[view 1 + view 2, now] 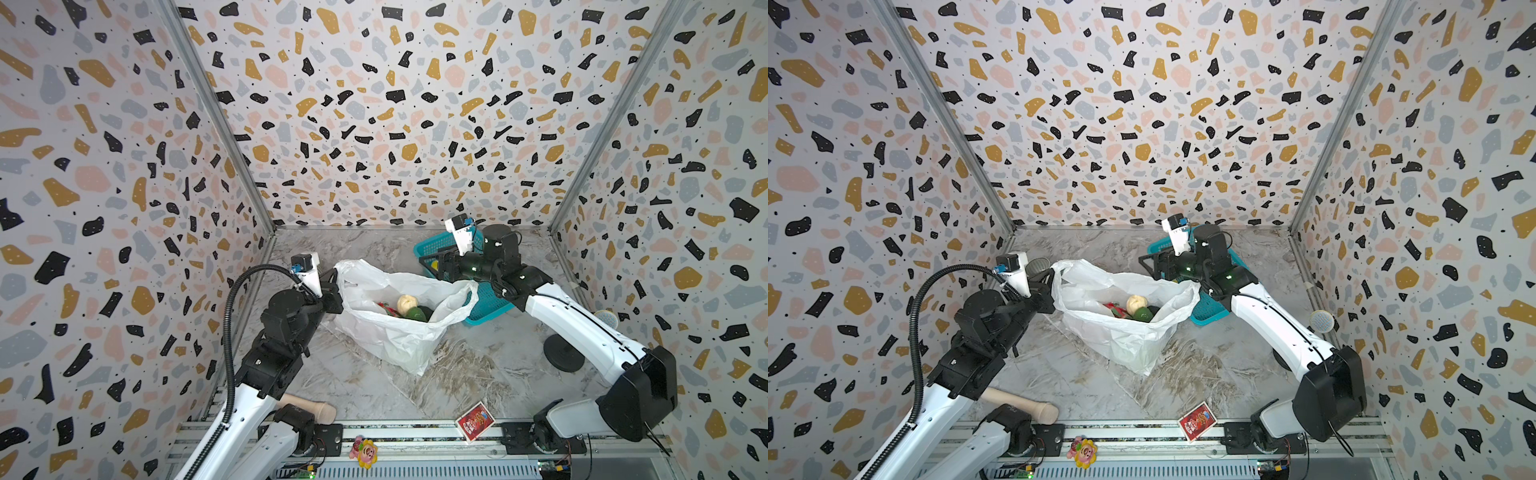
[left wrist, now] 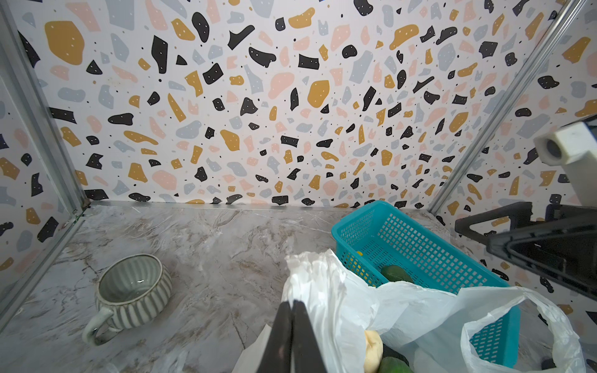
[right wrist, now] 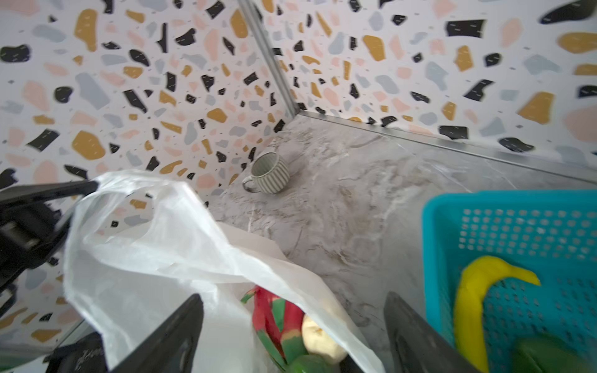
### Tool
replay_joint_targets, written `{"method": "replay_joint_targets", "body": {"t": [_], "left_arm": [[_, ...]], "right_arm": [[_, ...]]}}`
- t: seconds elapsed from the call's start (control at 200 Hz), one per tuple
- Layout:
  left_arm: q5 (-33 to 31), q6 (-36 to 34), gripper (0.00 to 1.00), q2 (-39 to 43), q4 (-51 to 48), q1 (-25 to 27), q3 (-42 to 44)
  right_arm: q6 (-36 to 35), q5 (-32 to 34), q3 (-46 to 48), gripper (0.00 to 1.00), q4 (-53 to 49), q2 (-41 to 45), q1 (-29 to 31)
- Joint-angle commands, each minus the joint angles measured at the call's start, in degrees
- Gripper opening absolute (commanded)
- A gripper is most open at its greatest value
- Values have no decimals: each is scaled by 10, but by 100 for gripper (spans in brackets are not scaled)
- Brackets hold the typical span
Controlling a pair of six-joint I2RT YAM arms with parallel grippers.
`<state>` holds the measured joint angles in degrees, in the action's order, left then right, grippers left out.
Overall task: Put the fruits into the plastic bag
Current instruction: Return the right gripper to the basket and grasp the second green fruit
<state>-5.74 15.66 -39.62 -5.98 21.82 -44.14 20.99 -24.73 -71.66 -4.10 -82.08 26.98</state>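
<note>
Inside plastic bag [image 1: 395,345] — dragon fruit [image 3: 271,310], cream piece [image 1: 406,304]; basket [image 3: 517,206] — banana [image 3: 468,306]; left end effector [image 2: 291,310] clamps bag, right end effector [image 3: 294,298] agape.

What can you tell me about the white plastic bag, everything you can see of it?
The plastic bag is thin, crinkly, translucent white film with loop handles, slumped on the marble-look table, mouth open upward. The left tool is shut on its rim, holding that corner up. Inside lie a red-green dragon fruit, a cream knobbly piece and a green fruit. Its opposite edge drapes beside the teal basket; the right tool hangs open above it.
</note>
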Motion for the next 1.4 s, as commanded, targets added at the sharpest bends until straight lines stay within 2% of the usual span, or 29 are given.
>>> {"method": "replay_joint_targets", "body": {"t": [0.0, 0.075, 0.15, 0.21, 0.35, 0.601, 0.671, 0.771, 0.881, 0.971, 1.126, 1.242, 1.397], "left_arm": [[-14, -6, 0, 13, 8, 1, -10], [-15, -6, 0, 14, 5, 2, -8], [-16, -7, 0, 16, 5, 2, -6], [-16, -6, 0, 14, 9, 1, -4], [-13, -6, 0, 12, 11, 1, -7], [-15, -8, 0, 12, 6, 2, -5], [-16, -6, 0, 11, 9, 1, -2], [-14, -5, 0, 10, 12, 2, -1], [-17, -6, 0, 10, 11, 2, -2], [-17, -10, 0, 9, 10, 2, -2], [-14, -9, 0, 9, 11, 2, -4], [-10, -10, 0, 13, 11, 2, -5], [-5, -10, 0, 13, 13, 2, -3]], "right_arm": [[74, 33, 12, 88, -10, -9, -79], [95, 31, 19, 88, -13, -33, -121], [96, 43, 10, 87, -37, -73, -138], [84, 54, -4, 88, -60, -112, -137], [75, 32, -33, 87, -80, -202, -134], [37, 119, -78, 86, -111, -308, -111], [28, 123, -90, 80, -115, -331, -106], [21, 129, -93, 61, -113, -346, -102], [22, 127, -78, 37, -94, -332, -101], [24, 107, -68, 27, -81, -306, -102], [30, 94, -54, 26, -64, -225, -101], [18, 54, -40, 28, -26, -144, -99], [-39, -12, -56, 29, -5, -70, -64]]}}
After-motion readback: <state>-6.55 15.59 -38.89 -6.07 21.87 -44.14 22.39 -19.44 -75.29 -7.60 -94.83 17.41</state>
